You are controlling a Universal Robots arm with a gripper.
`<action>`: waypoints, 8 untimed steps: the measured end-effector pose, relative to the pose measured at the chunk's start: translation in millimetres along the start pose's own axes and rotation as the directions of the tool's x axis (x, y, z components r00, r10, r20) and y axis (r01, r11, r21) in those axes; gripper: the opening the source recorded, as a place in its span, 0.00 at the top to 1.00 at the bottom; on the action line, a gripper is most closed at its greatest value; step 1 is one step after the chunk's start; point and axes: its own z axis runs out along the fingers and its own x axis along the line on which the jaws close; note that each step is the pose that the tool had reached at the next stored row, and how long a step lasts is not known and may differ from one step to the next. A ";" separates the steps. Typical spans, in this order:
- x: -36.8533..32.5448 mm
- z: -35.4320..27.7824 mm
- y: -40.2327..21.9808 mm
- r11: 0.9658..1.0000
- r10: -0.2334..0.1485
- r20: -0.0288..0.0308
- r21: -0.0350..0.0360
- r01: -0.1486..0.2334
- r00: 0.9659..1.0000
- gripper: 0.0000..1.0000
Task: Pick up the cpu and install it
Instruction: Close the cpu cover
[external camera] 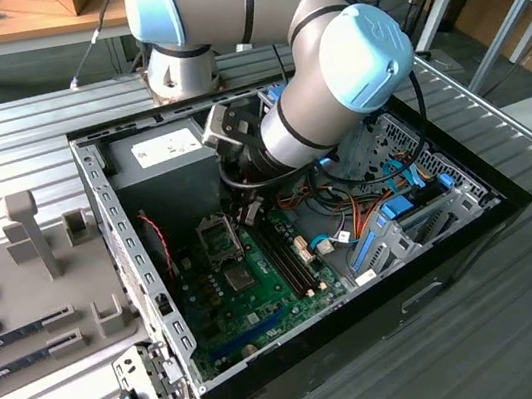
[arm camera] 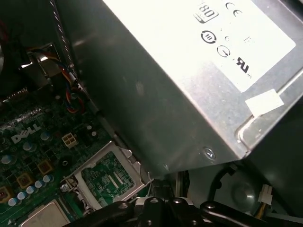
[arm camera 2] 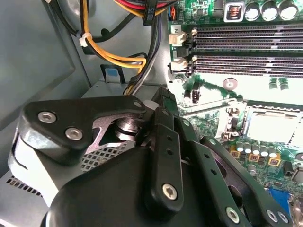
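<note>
Exterior view: arm (external camera: 331,98) reaches into case (external camera: 471,218) over socket (external camera: 219,235); second wrist view: gripper (arm camera 2: 163,142), shut and empty, near a pale square, likely the cpu (arm camera 2: 272,125), in the socket; first wrist view: power supply (arm camera: 189,85) close, so seating wants level, corner-matched lowering.

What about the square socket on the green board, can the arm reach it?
Probably yes: the case lies open, the arm hangs just beside the socket, and nothing covers it.

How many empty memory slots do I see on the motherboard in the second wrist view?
4. The memory slots lie as long parallel rows, two upper and two lower, all beyond the CPU socket. The gripper may hide more.
</note>
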 end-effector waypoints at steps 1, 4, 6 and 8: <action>-0.2 -1.1 0.4 1.000 0.000 0.000 0.000 0.000 1.000 0.89; -0.6 -3.1 1.2 1.000 0.000 0.000 0.000 0.000 1.000 0.89; -0.7 -4.3 1.6 1.000 0.000 0.000 0.000 0.000 1.000 0.89; -0.9 -5.4 2.0 1.000 0.000 0.000 0.000 0.000 1.000 0.89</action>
